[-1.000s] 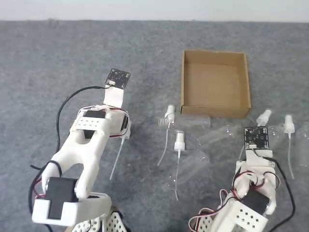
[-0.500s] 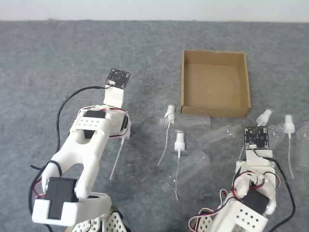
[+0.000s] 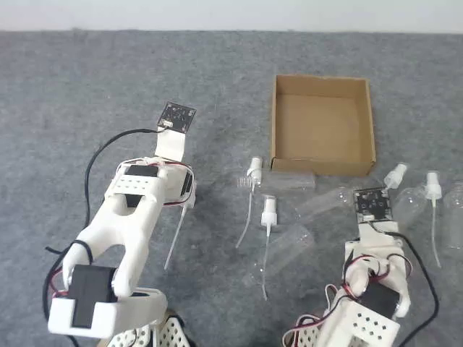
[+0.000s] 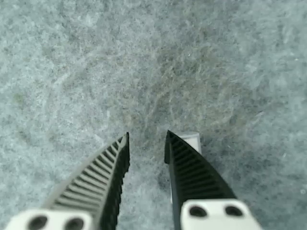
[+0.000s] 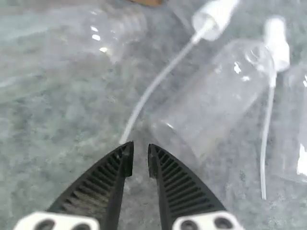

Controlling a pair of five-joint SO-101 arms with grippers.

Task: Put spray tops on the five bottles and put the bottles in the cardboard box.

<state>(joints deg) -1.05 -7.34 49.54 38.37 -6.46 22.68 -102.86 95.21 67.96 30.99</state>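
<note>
Right wrist view: our right pincer (image 5: 140,151) is barely parted and empty; the dip tube (image 5: 158,81) of a spray top (image 5: 212,15) ends just ahead of its tips, a clear bottle (image 5: 211,91) beside that. We judge it should spread wider and take the head, not the tube. Left wrist view: left pincer (image 4: 146,141) slightly spread, empty, above the tabletop (image 4: 144,57). High view: the cardboard box (image 3: 322,168) lies beyond the right pincer.

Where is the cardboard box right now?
In the high view the cardboard box sits open and empty on the right half of the grey table, toward the far side, with a clear bottle lying along its near wall.
</note>
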